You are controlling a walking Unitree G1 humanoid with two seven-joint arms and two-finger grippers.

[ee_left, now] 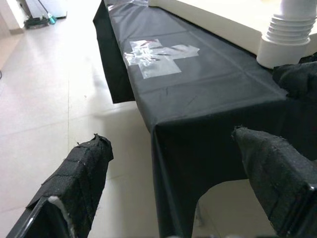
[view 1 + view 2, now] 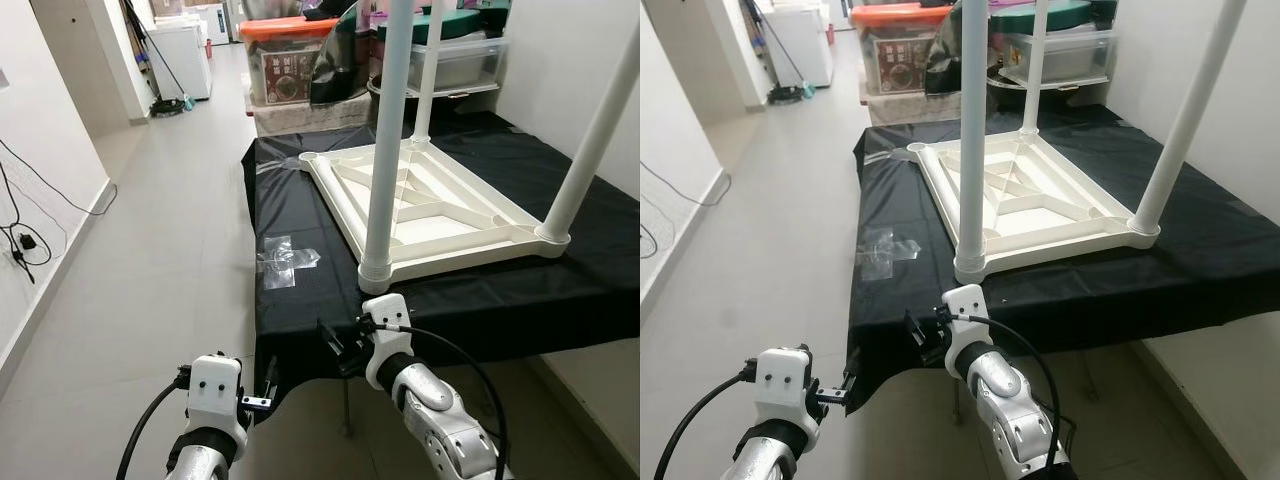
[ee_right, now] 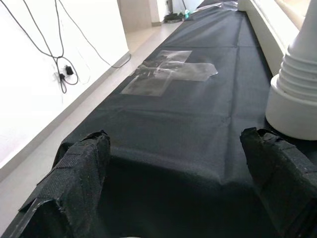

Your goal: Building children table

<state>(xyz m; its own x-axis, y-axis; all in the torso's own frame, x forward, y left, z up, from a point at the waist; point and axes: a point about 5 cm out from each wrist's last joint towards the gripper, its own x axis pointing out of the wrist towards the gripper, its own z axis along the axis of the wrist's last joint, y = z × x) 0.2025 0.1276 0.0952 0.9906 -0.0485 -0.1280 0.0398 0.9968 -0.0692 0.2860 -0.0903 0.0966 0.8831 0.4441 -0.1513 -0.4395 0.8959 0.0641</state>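
The left gripper [image 2: 262,392] hangs spread below the near left corner of the black cloth [image 2: 300,300]; the right gripper [image 2: 340,350], spread too, sits at the near edge. The upside-down white table [image 2: 440,205] lies further right, three legs [image 2: 385,140] fitted. Best twist each leg snug, upright.
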